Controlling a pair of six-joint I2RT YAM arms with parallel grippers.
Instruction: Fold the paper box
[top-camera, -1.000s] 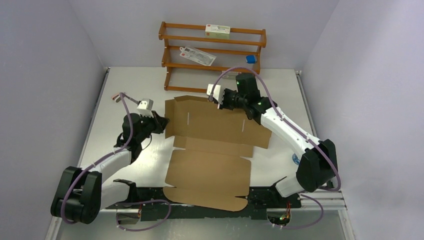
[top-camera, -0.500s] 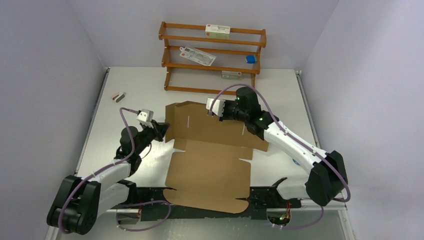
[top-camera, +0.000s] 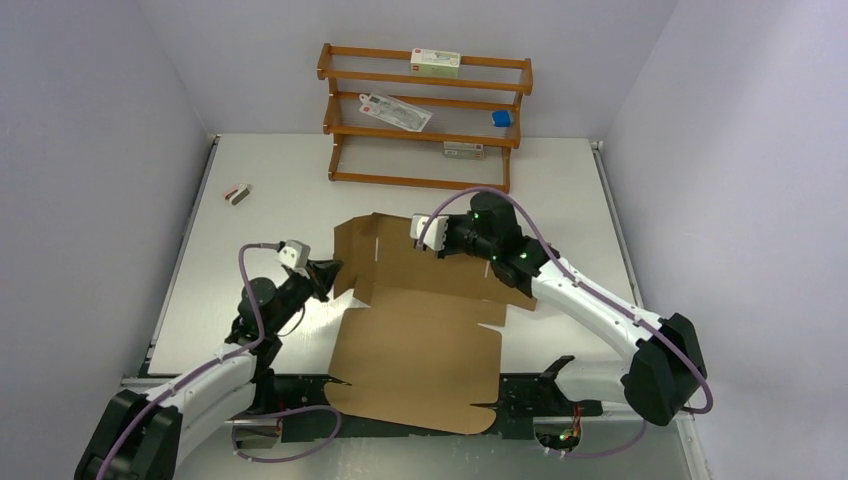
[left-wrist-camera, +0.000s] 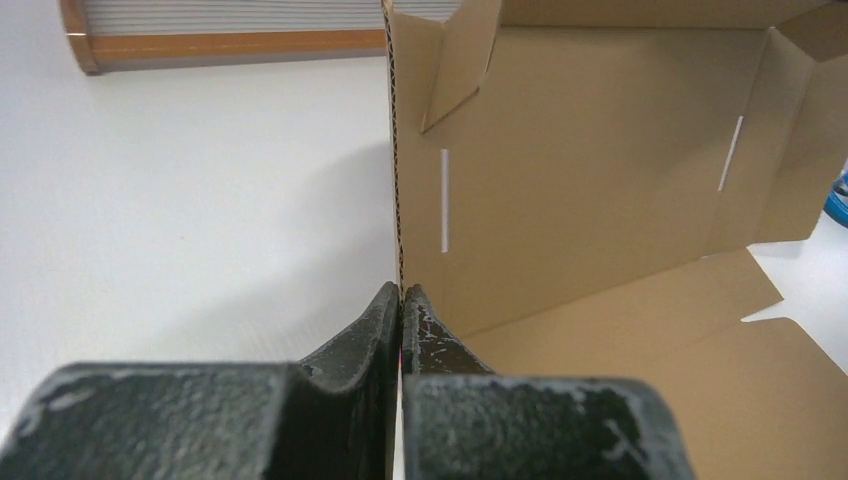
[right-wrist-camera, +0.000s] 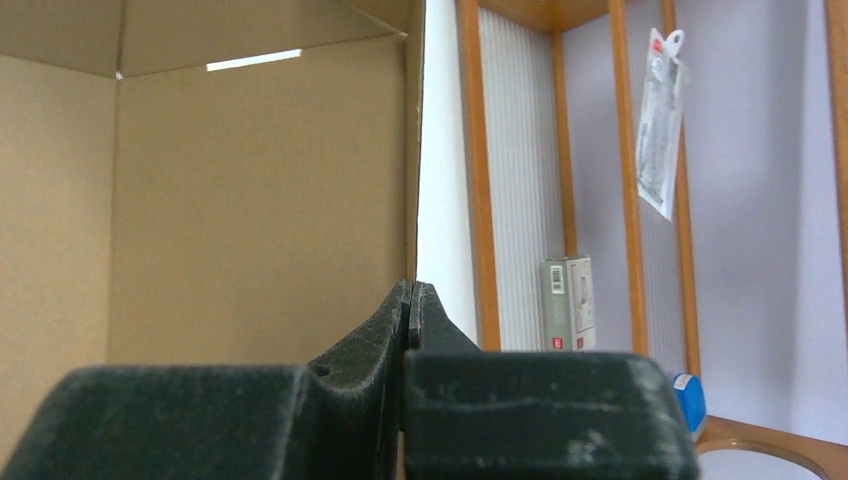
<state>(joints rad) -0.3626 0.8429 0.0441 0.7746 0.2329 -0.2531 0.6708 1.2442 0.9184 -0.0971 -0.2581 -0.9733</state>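
The paper box (top-camera: 415, 350) is a brown die-cut cardboard sheet in the middle of the table. Its front panel lies flat and overhangs the near edge, while its rear part stands raised. My left gripper (top-camera: 337, 268) is shut on the upright left side panel. In the left wrist view the corrugated edge (left-wrist-camera: 395, 150) runs straight up from the closed left gripper (left-wrist-camera: 401, 290). My right gripper (top-camera: 447, 243) is shut on the top edge of the rear wall. In the right wrist view that wall (right-wrist-camera: 260, 190) rises from the pinched right gripper (right-wrist-camera: 411, 285).
An orange-brown wooden rack (top-camera: 425, 115) stands at the back, holding a white carton (top-camera: 435, 63), a flat packet (top-camera: 396, 110), a blue item (top-camera: 501, 118) and a low carton (top-camera: 464, 150). A small object (top-camera: 237, 193) lies at the far left of the table.
Both grippers have come toward the near edge, still pinching the cardboard. The rear part of the box has risen more upright and the sheet has slid nearer.
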